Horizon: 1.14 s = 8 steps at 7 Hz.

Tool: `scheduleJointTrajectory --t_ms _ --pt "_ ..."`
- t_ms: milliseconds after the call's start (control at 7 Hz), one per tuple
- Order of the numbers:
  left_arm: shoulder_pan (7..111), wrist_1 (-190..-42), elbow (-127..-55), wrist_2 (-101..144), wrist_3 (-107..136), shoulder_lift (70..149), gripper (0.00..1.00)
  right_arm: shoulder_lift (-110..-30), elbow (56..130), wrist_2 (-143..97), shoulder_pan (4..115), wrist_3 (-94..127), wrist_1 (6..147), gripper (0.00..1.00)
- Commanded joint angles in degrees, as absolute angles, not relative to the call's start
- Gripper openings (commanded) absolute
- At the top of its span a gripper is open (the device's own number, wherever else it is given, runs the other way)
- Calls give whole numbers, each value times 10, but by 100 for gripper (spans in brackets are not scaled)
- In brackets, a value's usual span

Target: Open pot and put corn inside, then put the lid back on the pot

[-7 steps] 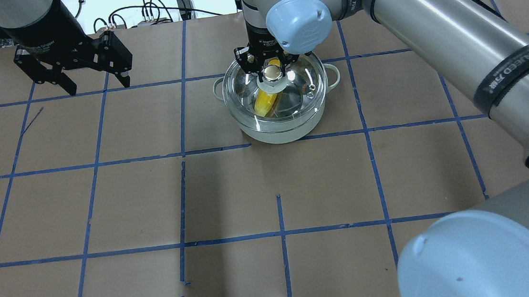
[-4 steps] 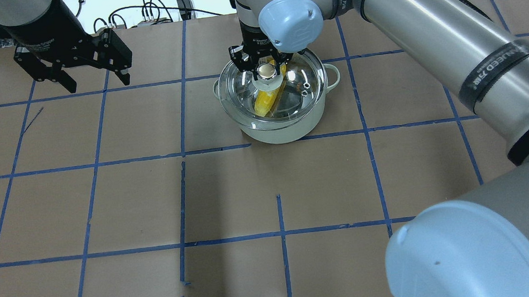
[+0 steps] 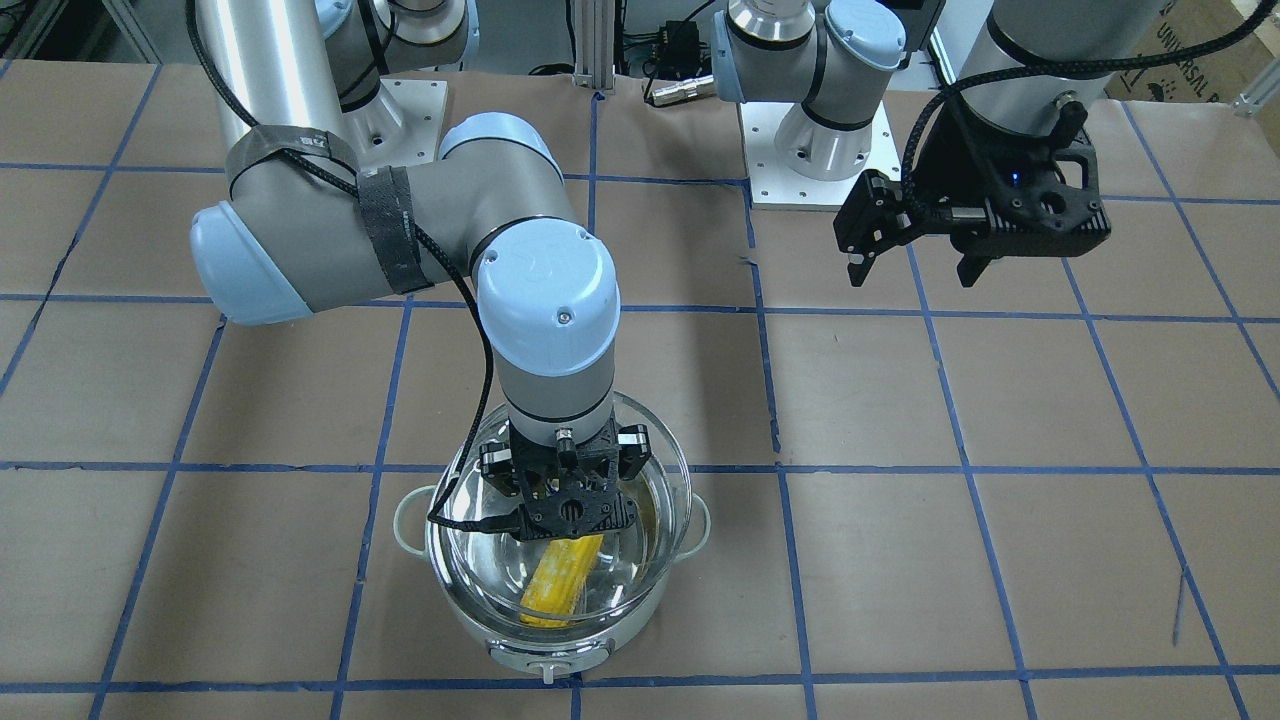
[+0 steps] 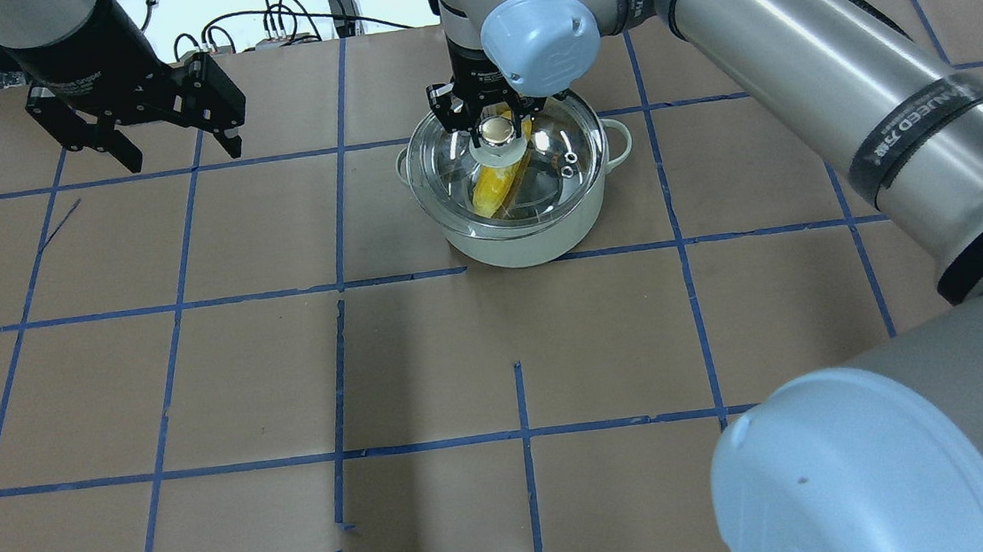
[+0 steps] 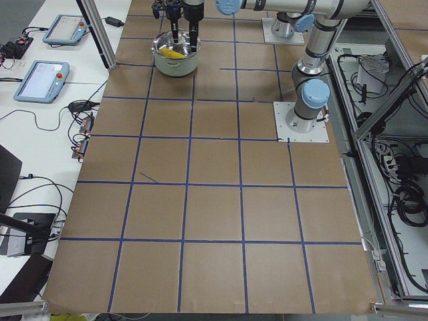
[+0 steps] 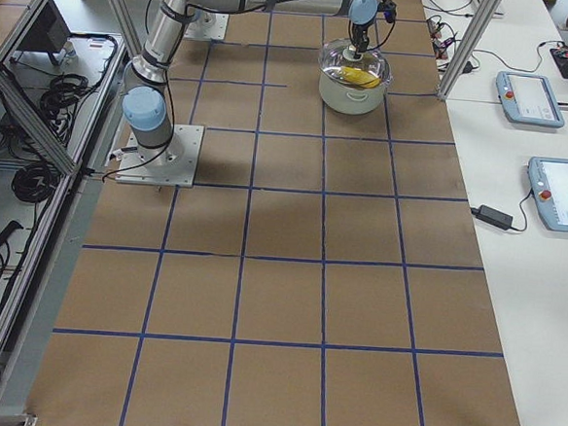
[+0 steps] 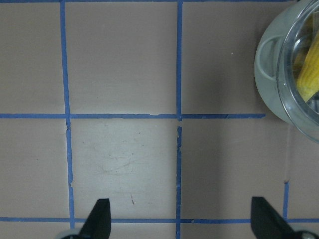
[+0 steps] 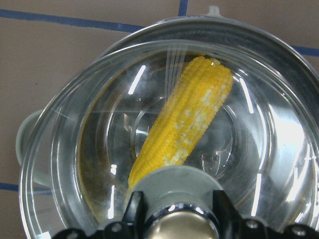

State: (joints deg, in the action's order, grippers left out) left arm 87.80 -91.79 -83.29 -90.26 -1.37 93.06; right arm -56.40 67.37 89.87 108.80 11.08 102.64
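Checked against a second back: no shift in the bench (image 4: 198, 382) or the pot (image 4: 533, 241), parked on the same far-middle square. Caught the lid (image 4: 451, 164) carried a touch up and left in the overhead view, ending less squarely over the pot's rim, then barely budging over the last half second. Found the corn (image 8: 184, 124) already inside, lying slantwise on the steel floor under the glass. Saw the right gripper (image 4: 494, 129) clamped narrow on the lid's knob (image 8: 180, 230), a finger either side. Spotted the left gripper (image 4: 180, 154) hanging wide and empty over bare bench, well apart from the pot, hardly moved. Read all that as the last step nearly wrapped up, with probably just the centring, lowering, letting go and backing off left.

Couldn't tell whether the lid had actually settled on the rim all round or hung just above it. Looked slightly off-centre in the front and right wrist views. Got only a slice of pot at the right edge of the left wrist view, and only the top of the knob in the right wrist view. Made out next to nothing in the side views, far too small.
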Motion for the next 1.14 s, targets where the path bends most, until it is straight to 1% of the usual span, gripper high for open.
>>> scheduleJointTrajectory --t_ms 0,286,1000 --pt "878 -918 -834 -903 -13 930 100 -559 654 901 1086 108 1024 4" --pt "878 -918 -837 -903 -13 929 100 -554 639 902 1086 108 1019 4" --pt "878 -918 -834 -902 -12 931 100 -552 647 900 1084 107 1017 4"
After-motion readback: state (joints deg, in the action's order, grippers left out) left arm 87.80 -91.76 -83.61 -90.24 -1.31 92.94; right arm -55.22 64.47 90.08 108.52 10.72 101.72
